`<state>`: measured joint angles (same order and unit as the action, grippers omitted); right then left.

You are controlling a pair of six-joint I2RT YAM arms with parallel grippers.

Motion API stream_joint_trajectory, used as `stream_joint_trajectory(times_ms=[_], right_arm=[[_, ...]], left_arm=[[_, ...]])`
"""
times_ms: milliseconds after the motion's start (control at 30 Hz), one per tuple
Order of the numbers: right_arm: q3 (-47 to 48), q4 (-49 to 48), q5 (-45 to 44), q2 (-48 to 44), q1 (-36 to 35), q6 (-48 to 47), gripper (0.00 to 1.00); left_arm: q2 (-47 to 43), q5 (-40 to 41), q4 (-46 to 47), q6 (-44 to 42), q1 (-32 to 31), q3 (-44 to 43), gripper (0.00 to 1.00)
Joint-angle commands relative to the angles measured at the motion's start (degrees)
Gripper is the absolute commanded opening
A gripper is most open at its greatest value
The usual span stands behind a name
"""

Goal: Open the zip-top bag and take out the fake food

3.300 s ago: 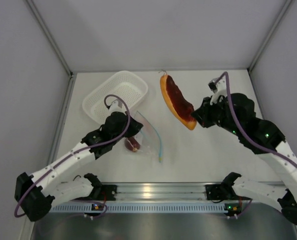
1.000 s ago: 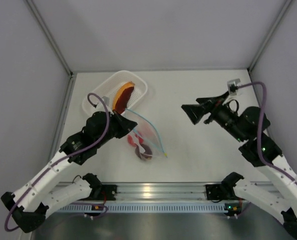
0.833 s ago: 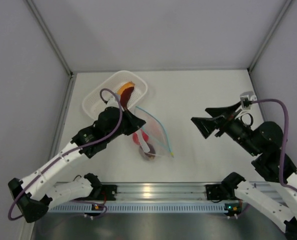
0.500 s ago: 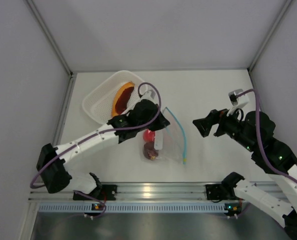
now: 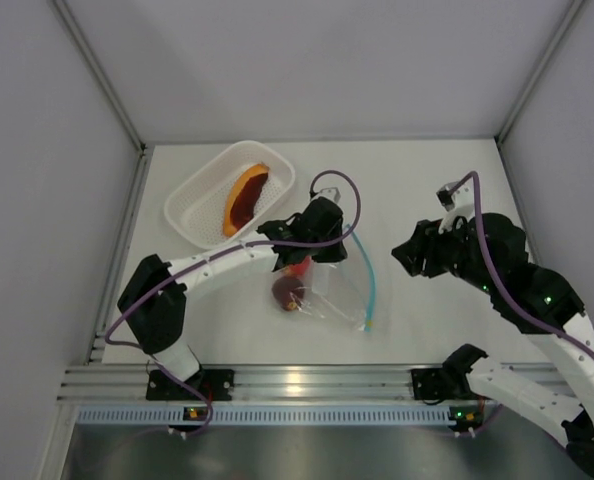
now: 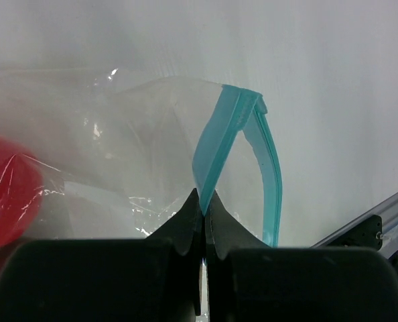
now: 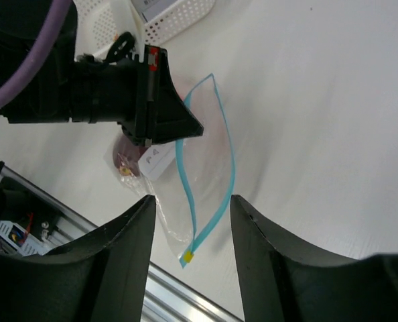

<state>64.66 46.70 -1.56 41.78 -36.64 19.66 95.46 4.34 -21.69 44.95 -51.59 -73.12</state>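
Nearest the rail, the bag [image 5: 339, 290] lies on the table [image 5: 427, 180], its mouth facing right, with the dark brown round fruit and the red ball [image 5: 299, 267] inside, toward the left. The left gripper [image 6: 203, 201] has its fingers pressed together on one lip of the blue zip strip [image 6: 214, 141], holding it up so the two lips part and the mouth gapes. The right gripper [image 7: 192, 198] hovers off to the right of the mouth with its fingers about half open, holding nothing. Farther back, the orange slice [image 5: 245, 196] already lies in the basket [image 5: 202, 172]. So the bag looks opened and emptying is under way, with two pieces left to come out. Next, the right gripper likely needs to come down low through the gap and reach the ball without crushing the film or knocking the pinched lip free.
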Motion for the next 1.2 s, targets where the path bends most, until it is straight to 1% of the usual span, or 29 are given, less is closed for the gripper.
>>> stream_joint_trajectory(times_ms=[0,67,200,233,267,300,333,367,400,467,500,633,767,867,967,1067,1100,1167], right_arm=[[3.6,2.8,-1.0,1.9,-0.3,-0.5,0.46],[3.9,3.7,-2.0,1.6,-0.3,-0.4,0.44],[-1.1,-0.8,0.6,-0.5,-0.3,1.7,0.41],[-2.2,-2.8,0.9,-0.4,-0.3,2.1,0.39],[-3.2,-4.4,1.3,-0.3,-0.4,2.7,0.35],[-5.8,-6.2,3.6,-0.5,-0.4,4.1,0.33],[-7.3,-8.9,4.7,-0.4,-0.4,4.9,0.31],[-8.5,-13.2,5.8,-0.1,-0.3,5.6,0.26],[-10.7,-15.6,7.4,0.9,-0.4,6.9,0.24],[-11.8,-18.5,8.3,2.4,-0.3,8.3,0.22],[-12.9,-22.1,10.0,3.8,-0.3,9.4,0.22],[-14.4,-29.2,10.8,8.1,-0.3,11.5,0.18],[-14.3,-32.4,7.7,13.8,-0.4,12.5,0.12],[-13.3,-33.5,6.3,18.1,-0.9,12.3,0.11],[-11.8,-31.2,0.2,23.0,-2.6,10.1,0.11],[-12.0,-29.1,-4.0,24.6,-2.7,9.0,0.11],[-12.3,-28.6,-7.4,24.8,-2.7,7.9,0.11],[-12.6,-27.0,-10.5,25.0,-2.3,5.8,0.12]], left_arm=[[-1.2,0.8,-0.7,-2.4,-0.2,-2.9,0.00],[-1.8,0.2,-0.6,-2.0,-0.2,-2.7,0.00],[-3.4,-0.8,-0.6,-1.4,-0.3,-2.9,0.00],[-4.0,-0.8,-0.6,-1.1,-0.2,-3.0,0.00],[-4.8,-0.9,-0.6,-0.9,-0.2,-3.3,0.00],[-5.2,-1.4,-0.6,-0.7,-0.3,-3.7,0.00],[-5.5,-1.8,-0.6,-0.6,-0.3,-4.0,0.00],[-6.2,-2.2,-0.6,-0.5,-0.3,-4.7,0.00],[-6.6,-2.5,-0.5,-0.2,-0.3,-5.0,0.00],[-7.5,-3.3,-0.5,0.3,-0.3,-5.6,0.00],[-7.7,-3.5,-0.5,0.5,-0.3,-6.2,0.00],[-8.7,-3.8,-0.5,1.4,-0.5,-7.5,0.00],[-9.7,-4.1,-0.5,2.2,-0.8,-8.7,0.00],[-10.4,-4.1,-0.4,3.1,-1.1,-9.1,0.00],[-11.9,-3.1,0.0,4.2,-1.1,-8.4,0.00],[-14.3,-1.2,0.0,4.2,-1.1,-7.0,0.00],[-15.0,-0.1,0.0,3.7,-1.1,-6.6,0.00],[-16.8,0.1,-0.1,3.3,-1.1,-5.5,0.00]])
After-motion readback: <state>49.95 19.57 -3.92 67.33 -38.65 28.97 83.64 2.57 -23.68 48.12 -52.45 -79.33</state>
